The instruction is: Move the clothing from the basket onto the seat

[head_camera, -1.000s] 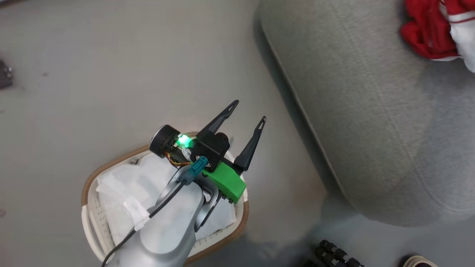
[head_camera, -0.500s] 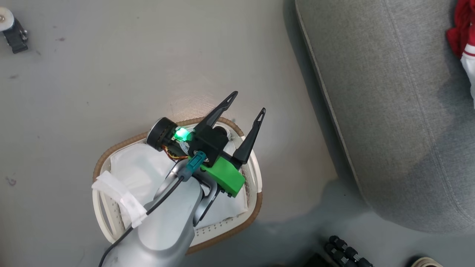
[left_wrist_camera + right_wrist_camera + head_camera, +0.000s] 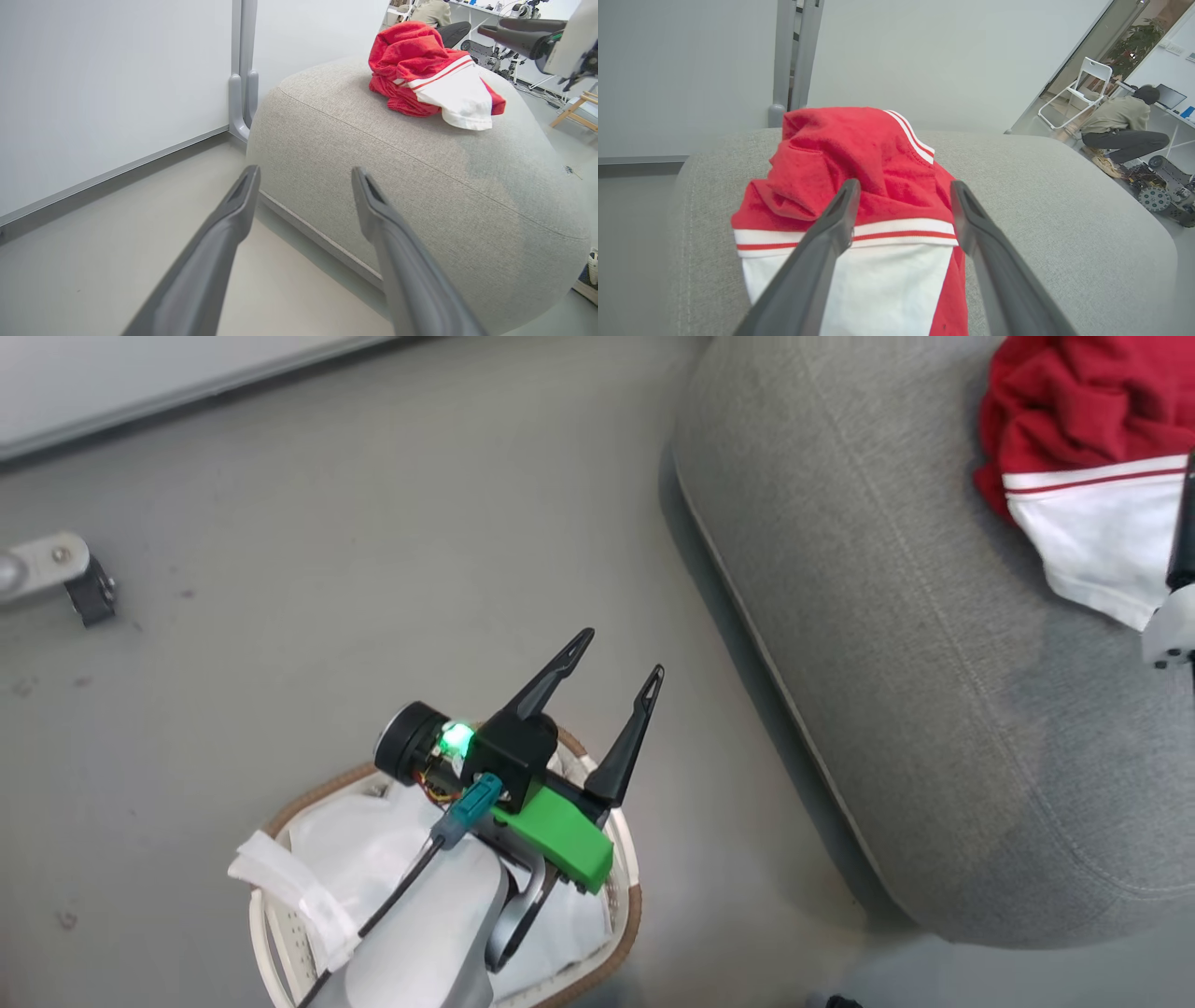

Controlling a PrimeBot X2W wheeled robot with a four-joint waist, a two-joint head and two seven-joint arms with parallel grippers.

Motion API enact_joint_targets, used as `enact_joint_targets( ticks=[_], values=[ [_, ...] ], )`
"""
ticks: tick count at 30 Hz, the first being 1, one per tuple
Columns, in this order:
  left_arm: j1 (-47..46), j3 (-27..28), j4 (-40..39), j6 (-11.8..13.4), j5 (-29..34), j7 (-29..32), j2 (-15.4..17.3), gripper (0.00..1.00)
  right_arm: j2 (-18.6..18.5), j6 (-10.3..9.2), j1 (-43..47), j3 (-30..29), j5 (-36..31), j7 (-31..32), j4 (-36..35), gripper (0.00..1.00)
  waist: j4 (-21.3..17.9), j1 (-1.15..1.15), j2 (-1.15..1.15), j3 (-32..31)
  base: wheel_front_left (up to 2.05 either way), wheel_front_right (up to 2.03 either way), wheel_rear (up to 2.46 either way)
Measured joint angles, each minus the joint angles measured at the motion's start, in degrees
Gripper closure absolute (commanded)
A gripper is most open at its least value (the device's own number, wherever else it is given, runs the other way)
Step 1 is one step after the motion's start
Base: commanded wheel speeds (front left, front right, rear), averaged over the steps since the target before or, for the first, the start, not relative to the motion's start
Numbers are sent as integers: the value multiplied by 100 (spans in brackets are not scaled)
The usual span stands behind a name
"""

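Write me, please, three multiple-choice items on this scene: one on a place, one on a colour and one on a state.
1. Where does the clothing lie?
A. in the basket
B. on the seat
C. on the floor

2. What colour is the basket's liner?
A. white
B. red
C. grey

3. How does the right gripper stand?
A. shut on the clothing
B. open, holding nothing
C. shut on the basket's rim

Answers:
1 B: it lies crumpled on top of the grey cushion.
2 A: white cloth shows inside the brown rim.
3 B: in the right wrist view its two fingers stand apart, and the clothing rests on the seat.
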Motion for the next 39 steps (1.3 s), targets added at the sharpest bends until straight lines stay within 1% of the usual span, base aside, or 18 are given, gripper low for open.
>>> enact_joint_targets(
  ticks=[3,4,11,13,16,21,27,30,36,39],
  values=[
    [179,51,-55,23,-79,1,1,0,52,0,238,215,193,0,-282,0,-31,0,0,-295,0,0,0],
    [307,115,-103,71,-155,0,1,0,69,0,405,510,292,0,-408,0,-42,0,0,-505,0,0,0],
    [608,541,-245,218,-164,0,-3,0,149,-1,836,1325,847,0,-940,0,12,0,0,-1074,0,0,0],
    [666,737,-277,279,-92,0,-7,0,205,0,973,1510,1039,1,-1161,0,98,0,0,-1174,0,0,0],
    [763,1003,-286,383,186,0,-2,0,231,-1,1168,1642,1224,0,-1351,0,267,0,0,-1261,0,0,0],
    [1146,1644,-235,554,388,0,12,0,461,0,1504,1931,1345,0,-1429,0,611,0,0,-1353,0,0,0],
    [1522,2415,-190,711,474,0,13,0,844,-1,1851,1829,1410,0,-1348,0,957,0,0,-1473,0,0,0],
    [1662,2727,-199,776,538,0,14,0,945,-1,2050,1876,1379,0,-1254,0,1102,0,0,-1539,0,0,0],
    [2050,3186,-209,775,614,0,10,0,1144,-1,2410,1741,1326,0,-1178,0,1266,0,0,-1723,0,0,0],
    [2234,3336,-220,686,572,0,10,0,1227,-1,2591,1717,1321,0,-1152,0,1300,0,0,-1815,0,0,0]
  ],
)
